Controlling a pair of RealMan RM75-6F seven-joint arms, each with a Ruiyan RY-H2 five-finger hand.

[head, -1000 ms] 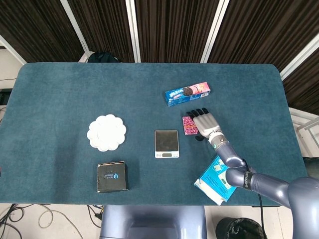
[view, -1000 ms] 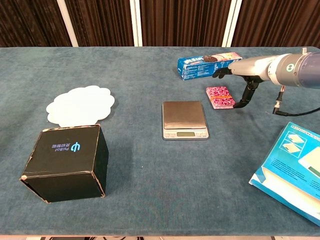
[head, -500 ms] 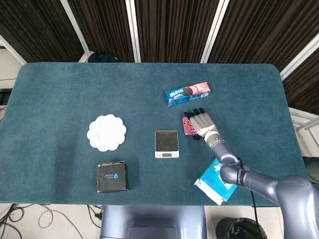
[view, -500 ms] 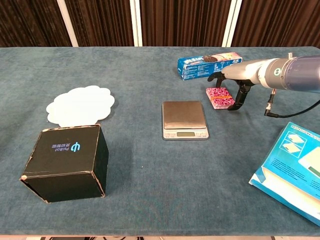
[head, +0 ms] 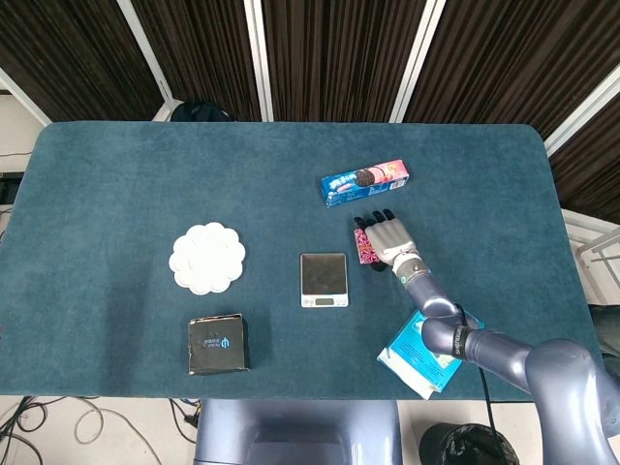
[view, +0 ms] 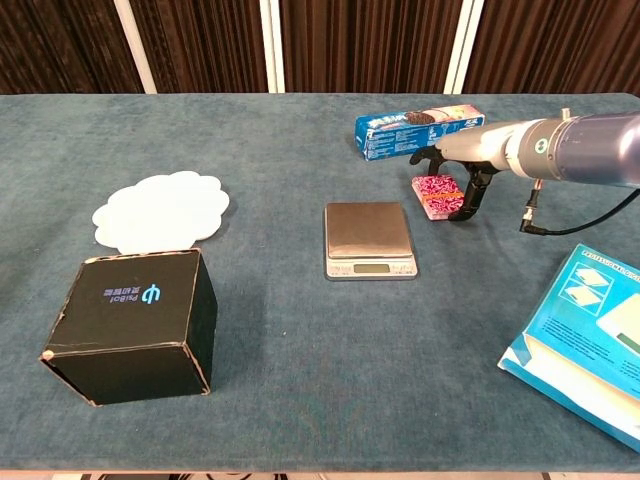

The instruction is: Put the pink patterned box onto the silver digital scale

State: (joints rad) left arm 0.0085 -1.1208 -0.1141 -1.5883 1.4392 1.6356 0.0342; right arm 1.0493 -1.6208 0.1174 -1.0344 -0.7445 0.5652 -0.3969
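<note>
1. We see a teal table (head: 116,174) from above and from chest height. Our right hand (head: 388,237) is spread over the right half of the pink box (head: 365,245), fingers pointing away from us.
2. The box lies flat on the table, just right of the scale (head: 324,279) and apart from it. The scale's silver plate is bare, so the box is not yet weighed.
3. In the chest view the hand (view: 462,170) arches over the box (view: 436,194) with the thumb hanging down at the box's right edge. The fingers look partly open; we cannot tell whether they already pinch the box or only rest on it.
4. We judge this low, covering pose is meant to grasp the thin box by its edges.
5. Our left hand is out of sight.
6. A cookie pack (head: 364,182) lies beyond the hand.
</note>
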